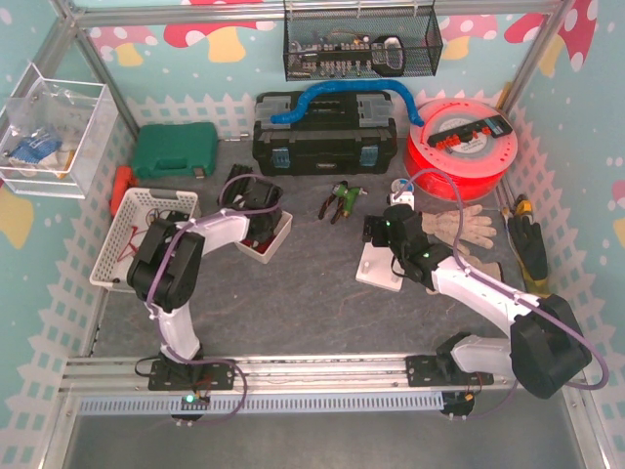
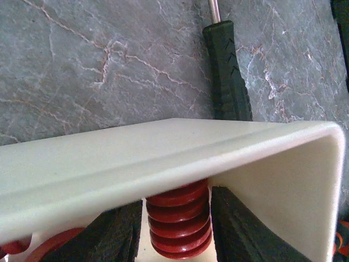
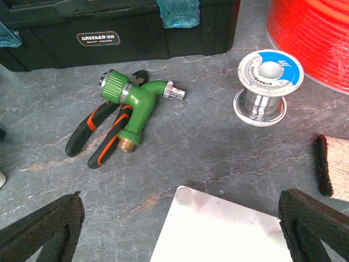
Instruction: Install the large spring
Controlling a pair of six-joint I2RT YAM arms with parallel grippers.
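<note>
The large red spring [image 2: 177, 224] stands upright inside a small white box [image 2: 163, 147], just behind its near wall. My left gripper [image 2: 177, 232] reaches into that box [image 1: 280, 237], and its black fingers [image 2: 240, 229] stand on either side of the spring with thin gaps, so it is open around it. My right gripper [image 3: 180, 207] is open and empty. It hovers over a white base plate [image 3: 229, 234] with a short round peg [image 3: 185, 195] at its corner. In the top view the right gripper [image 1: 391, 230] is above the plate [image 1: 376, 272].
A green hose nozzle [image 3: 136, 101], pliers [image 3: 92, 136] and a solder spool [image 3: 264, 82] lie beyond the plate. Work gloves [image 1: 459, 227] lie to its right. A black toolbox [image 1: 324, 132], a red reel [image 1: 461, 147], a green case [image 1: 176, 149] and a white basket [image 1: 142, 234] ring the table. A black tool handle [image 2: 229, 76] lies beyond the box.
</note>
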